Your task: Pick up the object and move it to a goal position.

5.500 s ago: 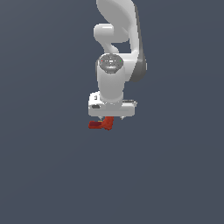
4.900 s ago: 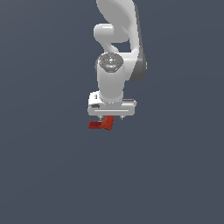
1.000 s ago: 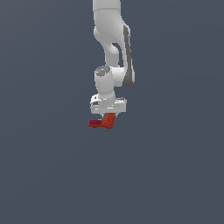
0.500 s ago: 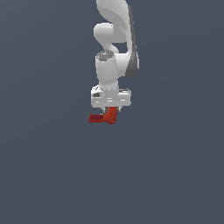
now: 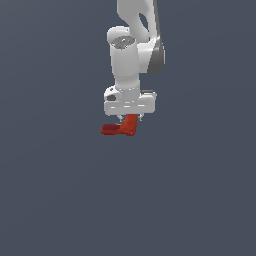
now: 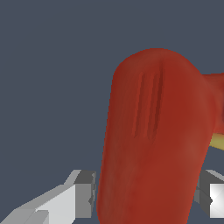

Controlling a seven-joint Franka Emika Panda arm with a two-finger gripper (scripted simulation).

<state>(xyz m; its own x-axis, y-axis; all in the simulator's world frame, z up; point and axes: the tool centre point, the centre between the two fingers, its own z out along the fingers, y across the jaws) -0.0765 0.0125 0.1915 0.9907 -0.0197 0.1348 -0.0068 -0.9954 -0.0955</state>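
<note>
The object point(image 5: 120, 129) is a small red-orange L-shaped block. It hangs just under the white gripper point(image 5: 130, 119), with its flat bar sticking out toward the exterior view's left. The gripper is shut on the chunkier arm of the object. In the wrist view the object point(image 6: 153, 131) fills most of the picture between the two grey fingertips point(image 6: 85, 195), which press on its sides. The white arm point(image 5: 131, 55) stands upright above it.
The surroundings are a plain dark grey with no edges or other objects showing. In the wrist view a thin yellow patch point(image 6: 217, 141) peeks out beside the block; I cannot tell what it is.
The gripper has carried the object a little upward and toward the exterior view's right. The arm above has swung into a straighter, more upright pose.
</note>
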